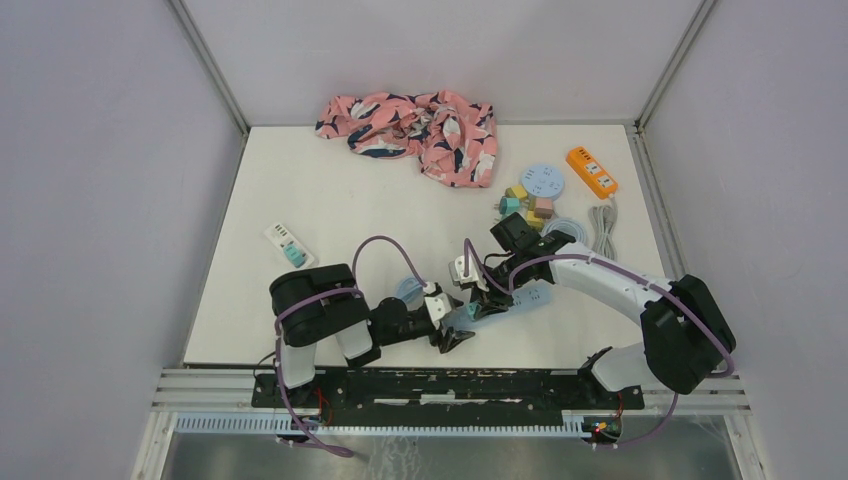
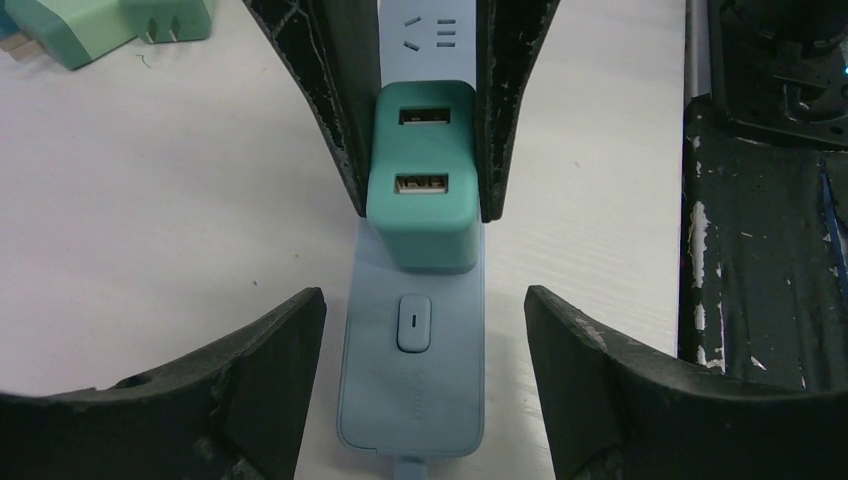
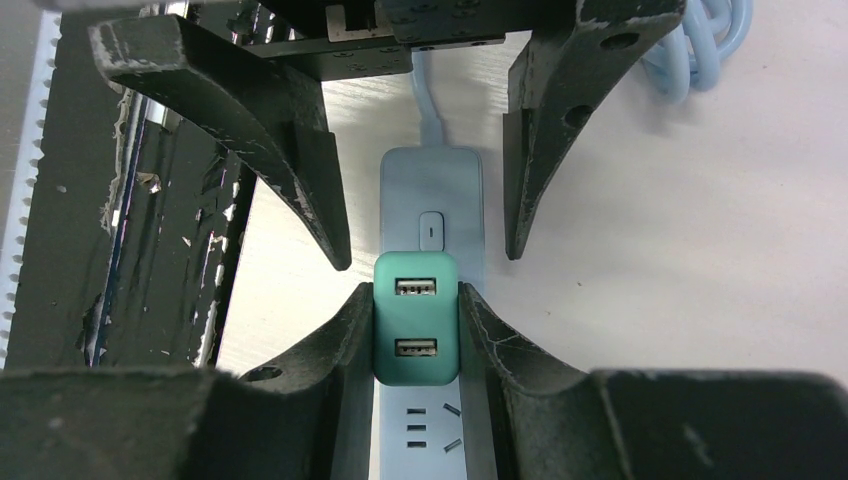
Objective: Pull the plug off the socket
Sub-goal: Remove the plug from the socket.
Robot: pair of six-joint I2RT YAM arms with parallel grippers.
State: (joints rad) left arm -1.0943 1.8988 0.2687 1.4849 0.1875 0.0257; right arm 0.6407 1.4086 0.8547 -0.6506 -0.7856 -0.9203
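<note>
Small strip [image 1: 289,245]: white, with a teal plug in it, left of centre in the top view, right beside the left arm.
Cloth [image 1: 415,122]: pink patterned, crumpled, upper middle of the top view.
Left gripper [image 2: 425,330]: released. Its two fingers [image 2: 260,380] stand wide at the bottom of the left wrist view, either side of the strip's switch end, touching nothing.
Strip [image 2: 412,390]: pale blue, flat on the table near the bottom centre of the top view, between the two grippers. Its long axis runs up and down in both wrist views, cable end toward the left gripper.
Switch [image 2: 414,323]: on the strip, just below the plug in the left wrist view.
Plug [image 3: 416,318]: teal, two USB ports on its face, seated in the strip, centre of the right wrist view.
Right gripper [image 3: 416,330]: grasping the plug. Its fingers [image 3: 340,340] press the plug's two long sides, across the strip's width.
Key relation: the plug sits squarely between the right fingers, and the pull should go straight off the strip's face, at right angles to its long axis. The right arm is on the plug; the left is the nearer one to the bare switch end, and I judge it needs to clamp or press there, or the strip may lift with the plug.
Spare plugs [image 1: 528,205]: right of centre in the top view, beside a round blue socket [image 1: 541,181].
Orange strip [image 1: 591,170]: upper right, with a grey cable below it.
</note>
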